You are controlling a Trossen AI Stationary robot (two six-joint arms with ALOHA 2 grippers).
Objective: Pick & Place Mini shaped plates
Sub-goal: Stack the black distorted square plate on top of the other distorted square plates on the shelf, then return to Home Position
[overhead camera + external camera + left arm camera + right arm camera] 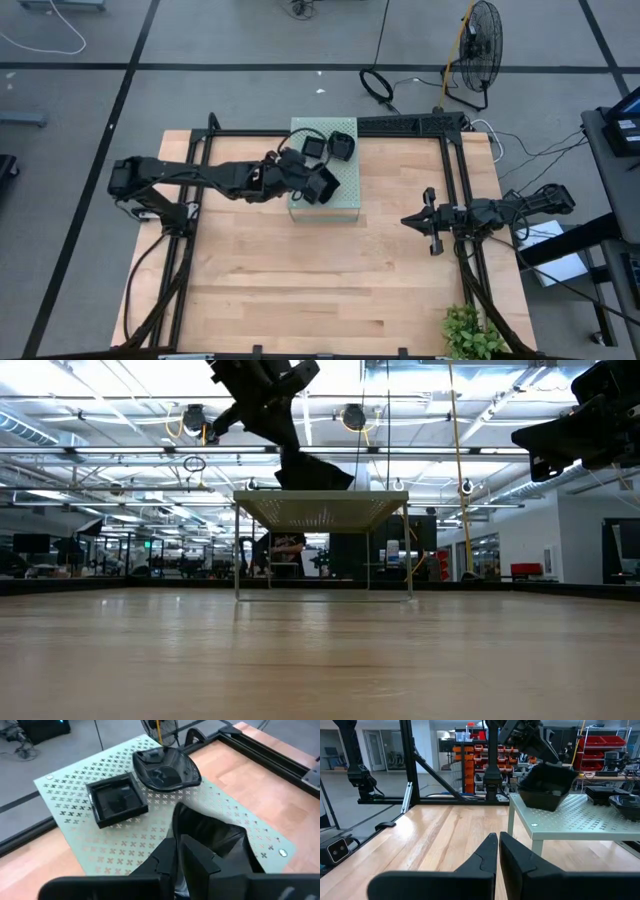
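Left gripper (177,851) pinches a glossy black plate (215,840) by its rim above the green box (70,805). Plate looks stiff, light, slippery; rim grips suit it. Right gripper (498,851) waits closed, empty.

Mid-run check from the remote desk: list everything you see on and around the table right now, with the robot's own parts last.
Square plate: one, glossy black, lying flat on the green box, beside the rounded one.
Rounded plate: one, glossy black, on the box's far part.
Held plate: one, black, tilted, gripped by the left tool just above the box top.
Green box: one, pale green, perforated, at the table's far middle.
Table: one, light wood, with a black frame along its edges.
Plant: one, green, at the near right corner.
Fan: one, black, on the floor beyond the table.
Left tool: over the box, holding the plate.
Right tool: closed, empty, waiting over the table's right side.
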